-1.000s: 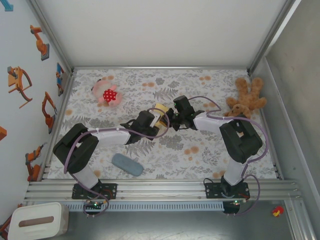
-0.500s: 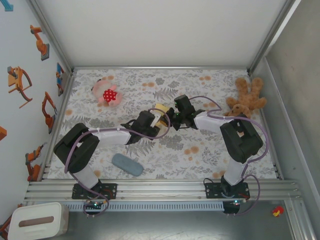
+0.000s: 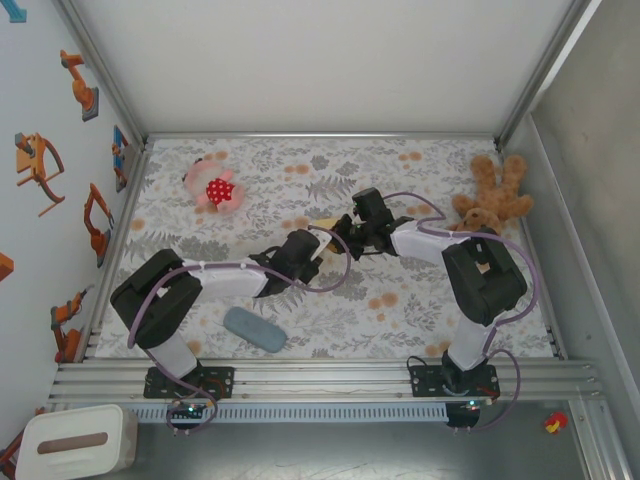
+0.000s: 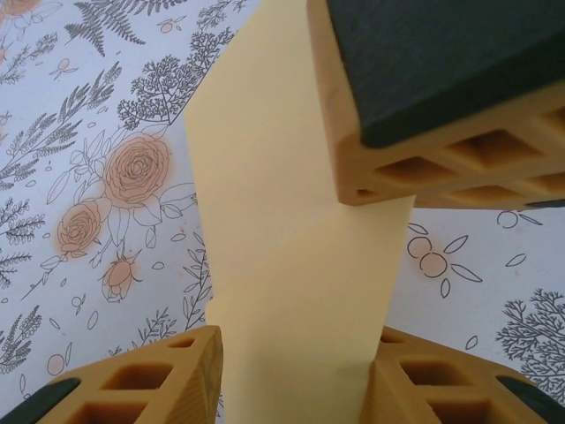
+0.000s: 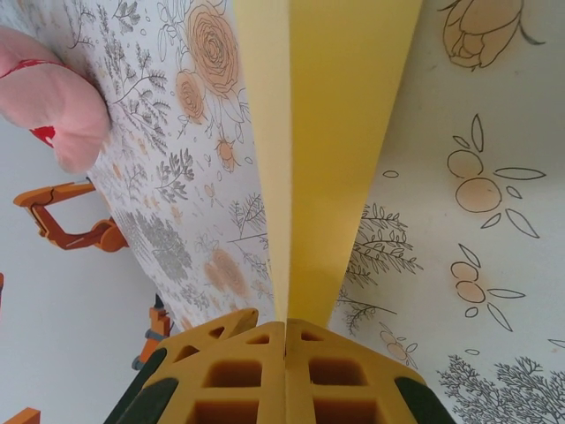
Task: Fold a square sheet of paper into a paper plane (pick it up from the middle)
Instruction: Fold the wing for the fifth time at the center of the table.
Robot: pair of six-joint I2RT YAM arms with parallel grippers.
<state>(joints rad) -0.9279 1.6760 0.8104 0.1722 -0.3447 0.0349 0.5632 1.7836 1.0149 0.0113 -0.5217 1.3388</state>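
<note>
Seen from above, a white box (image 3: 75,440) sits in the lower left corner, outside the table. Just past the arm bases a grey-blue oblong pad (image 3: 254,329) lies on the floral tablecloth (image 3: 400,300), lower left of centre.

At mid-frame both arms reach inward and nearly meet. The left gripper (image 3: 308,250) sits just below and left of the right gripper (image 3: 345,232), with a sliver of the yellow sheet of paper (image 3: 322,221) showing between them.

In the left wrist view the left gripper (image 4: 298,340) has its fingers (image 4: 159,380) part-way apart. The folded sheet (image 4: 282,221) rises from between them toward the right gripper, with no pinch to be seen. One finger of the right gripper (image 4: 424,132) overlaps the sheet at upper right.

In the right wrist view the right gripper (image 5: 285,327) is closed tight on the sheet (image 5: 327,132) — a centre crease runs up the frame from between its fingers.

Farther back, a pink toy (image 3: 215,188) lies at upper left and a brown teddy bear (image 3: 492,197) at upper right — both well apart from the paper.
</note>
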